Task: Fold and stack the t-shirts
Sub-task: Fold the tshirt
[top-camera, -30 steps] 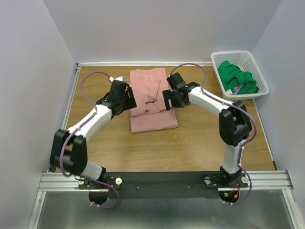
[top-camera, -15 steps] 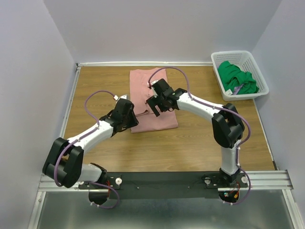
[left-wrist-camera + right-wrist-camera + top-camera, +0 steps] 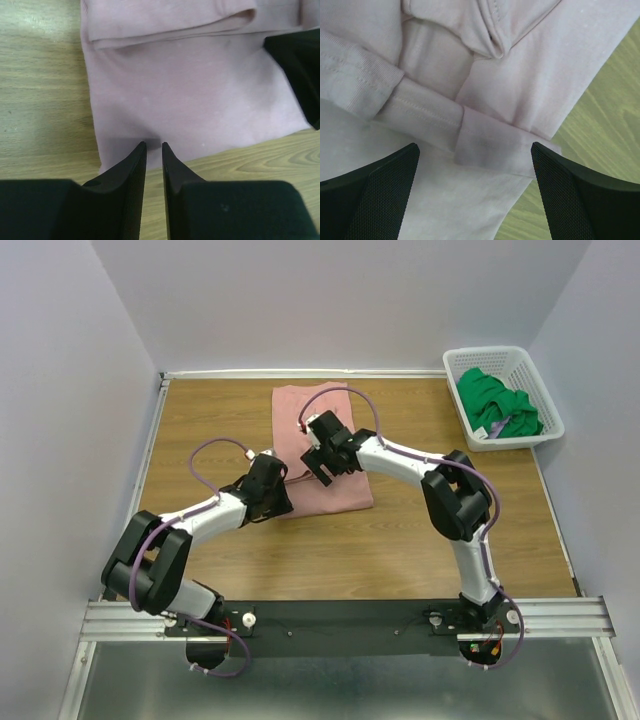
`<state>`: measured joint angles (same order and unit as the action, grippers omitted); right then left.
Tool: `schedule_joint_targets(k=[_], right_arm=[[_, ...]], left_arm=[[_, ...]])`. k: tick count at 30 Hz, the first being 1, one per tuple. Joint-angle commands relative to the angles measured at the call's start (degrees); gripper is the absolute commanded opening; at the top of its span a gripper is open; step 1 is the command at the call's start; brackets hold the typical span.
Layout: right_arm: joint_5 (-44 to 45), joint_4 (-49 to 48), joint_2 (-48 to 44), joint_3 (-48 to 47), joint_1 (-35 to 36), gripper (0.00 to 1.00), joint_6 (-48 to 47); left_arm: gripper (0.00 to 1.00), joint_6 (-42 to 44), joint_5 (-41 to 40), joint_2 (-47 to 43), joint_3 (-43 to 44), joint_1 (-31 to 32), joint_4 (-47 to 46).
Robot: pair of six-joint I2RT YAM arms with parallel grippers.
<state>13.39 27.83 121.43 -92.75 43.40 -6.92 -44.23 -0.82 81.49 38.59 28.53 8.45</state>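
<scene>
The dusty-pink t-shirt (image 3: 345,485) lies partly folded on the wooden table, its sleeves turned in. My left gripper (image 3: 288,506) is at the shirt's near hem, close to its near-left corner. In the left wrist view the left gripper (image 3: 154,145) shows only a thin slit between its fingers, tips just over the hem of the pink shirt (image 3: 200,95), no cloth between them. My right gripper (image 3: 322,462) hovers over the shirt's middle. It is wide open (image 3: 475,150) above a folded sleeve flap (image 3: 490,142). The green t-shirt (image 3: 497,405) lies bunched in the basket.
The white lattice basket (image 3: 505,355) stands at the table's far right corner. Grey walls close in the table on the left, back and right. The right gripper's dark finger (image 3: 300,65) shows at the right of the left wrist view.
My left gripper has moved down the shirt's left side to its near hem. My right gripper has moved left from the shirt's right edge over its middle.
</scene>
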Motion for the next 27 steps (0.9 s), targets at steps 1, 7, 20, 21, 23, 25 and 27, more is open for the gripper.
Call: schedule_joint_targets(k=[1,7,20,21,23,25,27], right_arm=[[4.3,-2.4,2.2,-2.3,0.4,1.00,-2.5],[7.1,-4.0,3.6,-3.1,0.4,1.00,-4.0],[12.5,-7.7,7.1,-10.7,-1.2,1.00,-3.5],[13.0,-7.7,8.1,-11.7,-1.5,1.00,-3.5],[13.7,-7.6,9.0,-13.2,-2.0,1.00,-3.5],[11.6,-7.6,7.9,-13.2,-2.1,1.00,-4.8],[5.3,-7.7,5.7,-10.1,-2.1,1.00,-5.1]], left_arm=[[0.26,0.1,1.9,1.8,0.8,0.1,1.0],[0.26,0.4,1.7,2.4,1.1,0.2,2.2],[0.24,1.4,2.0,1.8,1.0,0.2,2.8],[0.24,1.4,2.0,1.8,0.9,0.2,3.0],[0.24,1.4,2.0,1.6,0.7,0.2,3.1],[0.24,1.5,2.0,1.5,0.8,0.2,3.2],[0.24,1.5,1.9,1.3,1.0,0.2,3.4]])
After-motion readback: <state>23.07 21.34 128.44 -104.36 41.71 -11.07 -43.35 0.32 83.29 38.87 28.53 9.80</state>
